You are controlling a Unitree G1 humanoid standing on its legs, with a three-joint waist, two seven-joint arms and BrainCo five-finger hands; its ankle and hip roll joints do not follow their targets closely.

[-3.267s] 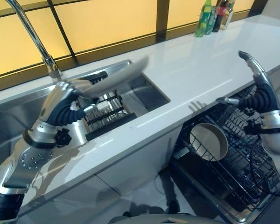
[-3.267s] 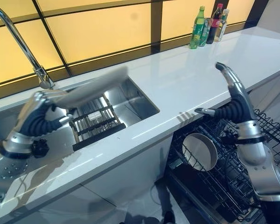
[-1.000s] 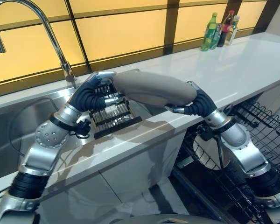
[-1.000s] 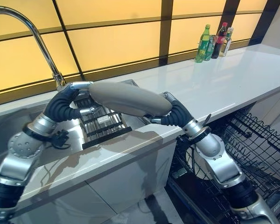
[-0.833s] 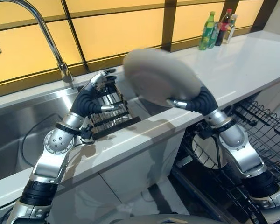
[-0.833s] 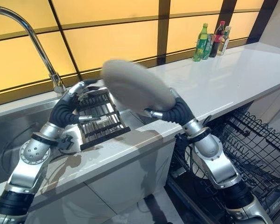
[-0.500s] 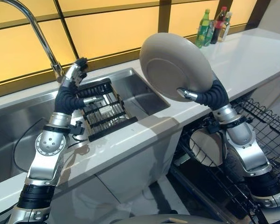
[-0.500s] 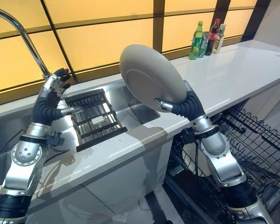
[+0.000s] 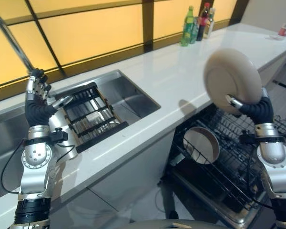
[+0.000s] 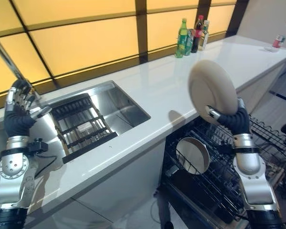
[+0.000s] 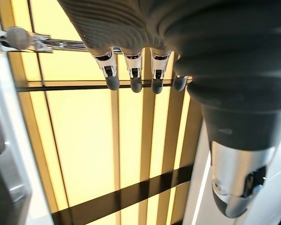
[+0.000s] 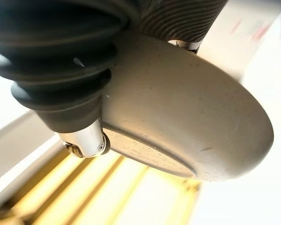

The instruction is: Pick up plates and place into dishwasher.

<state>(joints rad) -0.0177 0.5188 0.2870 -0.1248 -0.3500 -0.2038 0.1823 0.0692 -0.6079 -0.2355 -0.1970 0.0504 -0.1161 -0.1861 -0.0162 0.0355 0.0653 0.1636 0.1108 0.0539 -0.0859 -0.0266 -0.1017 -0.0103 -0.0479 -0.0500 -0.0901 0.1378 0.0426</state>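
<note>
Dishwasher rack of black wire sits pulled out nearest, one round pale plate standing in it. Right hand clasps a second beige plate on edge directly above the rack. Left hand hovers empty, fingers straight, over the steel sink.

A long white counter runs under a row of windows that glow amber between dark frames; a steel sink is sunk into the counter with a black rack inside, and a curved tap rises at its far edge. A few bottles stand together at the back of the counter by the windows; pale cabinet fronts close off the space below, with light floor at their foot.
</note>
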